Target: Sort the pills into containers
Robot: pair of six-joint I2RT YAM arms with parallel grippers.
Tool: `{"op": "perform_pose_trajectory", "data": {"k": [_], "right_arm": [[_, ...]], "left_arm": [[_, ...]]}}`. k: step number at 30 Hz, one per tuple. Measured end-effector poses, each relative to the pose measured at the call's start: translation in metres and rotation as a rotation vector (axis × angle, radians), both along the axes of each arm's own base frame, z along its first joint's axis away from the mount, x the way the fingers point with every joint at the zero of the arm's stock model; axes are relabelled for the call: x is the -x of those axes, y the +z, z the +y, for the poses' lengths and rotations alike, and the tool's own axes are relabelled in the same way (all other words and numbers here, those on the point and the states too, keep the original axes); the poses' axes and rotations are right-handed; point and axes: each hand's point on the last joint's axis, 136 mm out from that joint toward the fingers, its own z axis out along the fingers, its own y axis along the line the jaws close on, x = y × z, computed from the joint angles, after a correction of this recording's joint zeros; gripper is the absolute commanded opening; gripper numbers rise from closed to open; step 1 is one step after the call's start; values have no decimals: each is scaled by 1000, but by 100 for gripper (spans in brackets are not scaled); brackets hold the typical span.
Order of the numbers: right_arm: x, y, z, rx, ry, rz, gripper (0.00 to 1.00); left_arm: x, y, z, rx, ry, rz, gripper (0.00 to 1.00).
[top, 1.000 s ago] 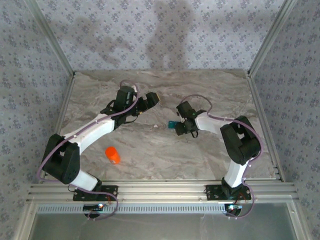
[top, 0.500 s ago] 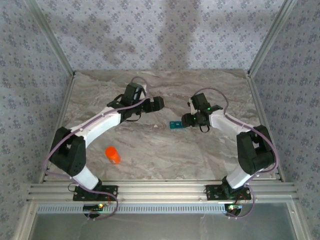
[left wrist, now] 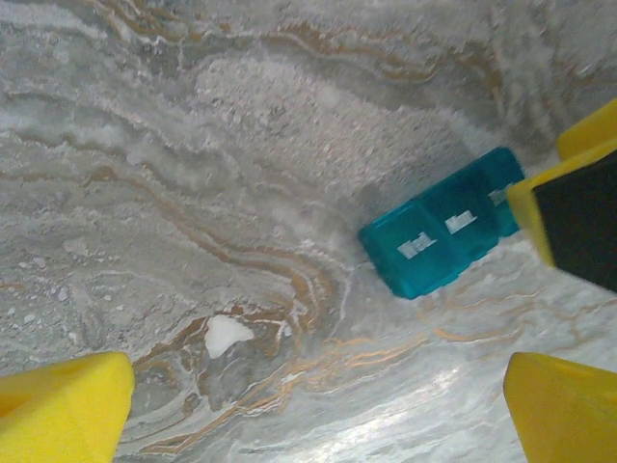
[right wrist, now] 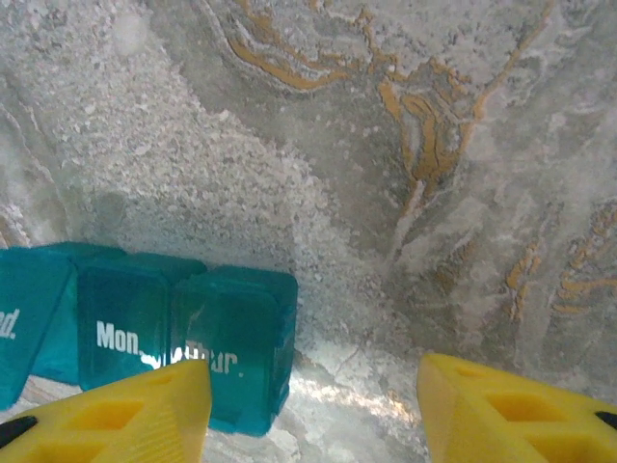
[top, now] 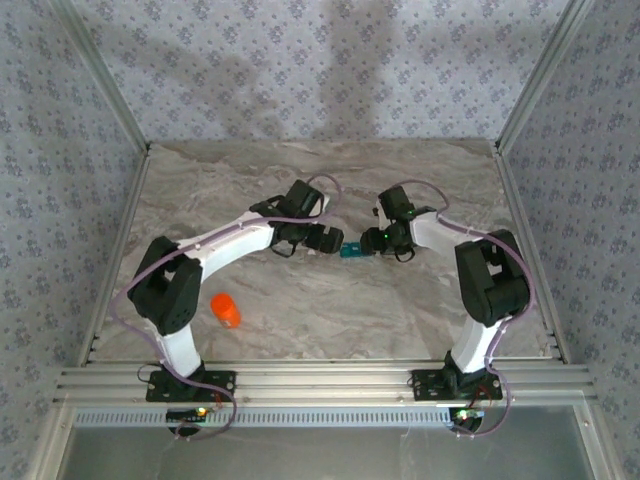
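left fingers (left wrist: 60, 405) swung toward teal organiser (left wrist: 443, 236) on marble table (top: 300, 300).

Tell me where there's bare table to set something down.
Free: the table between the orange bottle and the right arm's base, and the far strip along the back wall. Crowded: mid-table, where the left gripper and right gripper flank the teal organiser.

The pill organiser (top: 350, 250) lies mid-worktop (top: 300, 180), between the left hand (top: 332, 241) and right hand (top: 370, 242); the bottle (top: 226, 310) lies well apart, front-left.
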Motion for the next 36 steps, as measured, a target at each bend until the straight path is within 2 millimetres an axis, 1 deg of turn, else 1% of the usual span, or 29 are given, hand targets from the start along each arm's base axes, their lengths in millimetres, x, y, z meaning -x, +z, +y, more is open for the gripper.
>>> {"op": "perform_pose_trajectory", "data": {"k": [3, 7, 20, 29, 36], "right_arm": [[-4, -1, 3, -11, -2, -4, 59], [-5, -1, 4, -26, -3, 0, 59], [-8, -3, 7, -53, -13, 3, 58], [-8, -3, 7, -56, -12, 3, 57], [-9, -3, 7, -56, -12, 2, 57]], "left_arm": [[2, -7, 2, -33, -22, 0, 98], [5, -14, 0, -64, -52, -1, 98], [16, -37, -19, -118, -160, 16, 98], [10, -55, -26, -146, -174, 44, 98], [-3, -61, -32, -158, -167, 38, 98]]}}
